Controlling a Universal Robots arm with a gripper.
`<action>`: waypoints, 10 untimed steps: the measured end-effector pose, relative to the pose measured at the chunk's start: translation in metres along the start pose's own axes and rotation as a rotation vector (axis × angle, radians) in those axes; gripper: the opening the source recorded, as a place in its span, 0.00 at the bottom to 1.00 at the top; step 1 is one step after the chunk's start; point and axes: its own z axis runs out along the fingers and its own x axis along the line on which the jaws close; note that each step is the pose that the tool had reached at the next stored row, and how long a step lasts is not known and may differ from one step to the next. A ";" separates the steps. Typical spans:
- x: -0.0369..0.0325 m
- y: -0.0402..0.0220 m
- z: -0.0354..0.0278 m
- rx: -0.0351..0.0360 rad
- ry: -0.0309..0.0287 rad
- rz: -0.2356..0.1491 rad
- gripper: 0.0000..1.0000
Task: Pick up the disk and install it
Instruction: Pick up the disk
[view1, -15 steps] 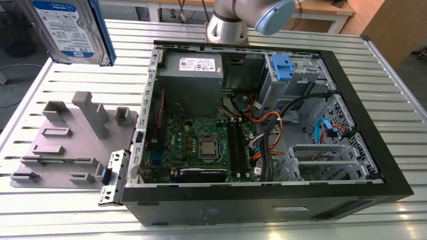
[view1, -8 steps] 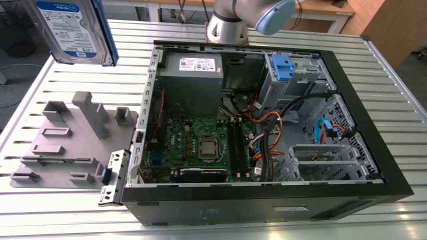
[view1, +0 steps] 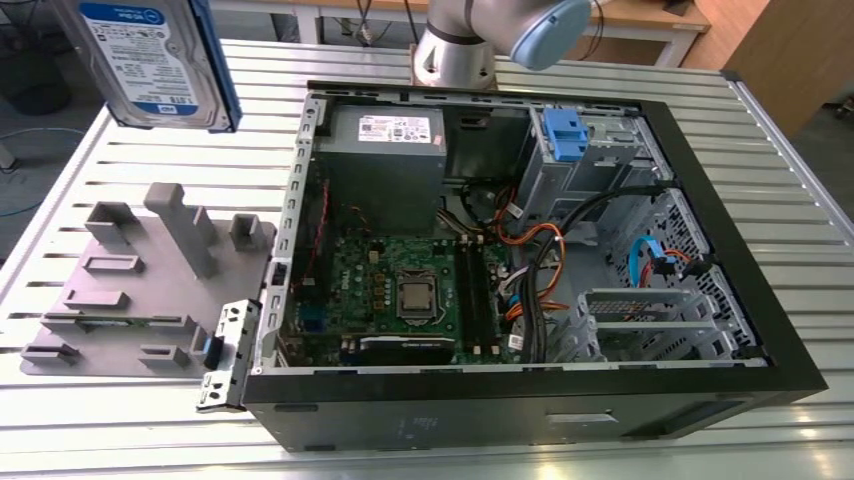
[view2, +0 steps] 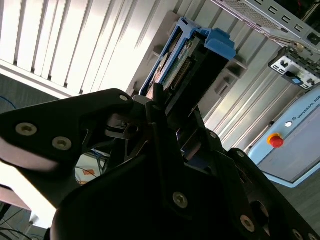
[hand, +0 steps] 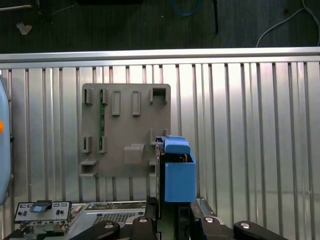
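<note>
Silver-metal, rigid, probably heavy and knock-sensitive: hold the flat rectangular disk (view1: 158, 60) in its blue plastic bracket (hand: 179, 172) by the edges, as clamped now in the black gripper (hand: 174, 217).

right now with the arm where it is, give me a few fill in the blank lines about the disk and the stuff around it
1. The disk sits in a carrier bracket coloured ____.
2. The end effector is ____ on the disk, holding it clear of the slatted table.
3. The grey fixture lies toward the exterior view's ____ of the open computer case.

Missing words: blue; shut; left
</note>
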 end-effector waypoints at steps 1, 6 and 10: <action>0.0000 -0.0002 0.0000 -0.0001 0.0001 0.000 0.35; -0.0001 -0.0009 0.0000 0.0000 0.0000 0.000 0.35; -0.0001 -0.0015 0.0000 0.0000 0.0000 0.000 0.35</action>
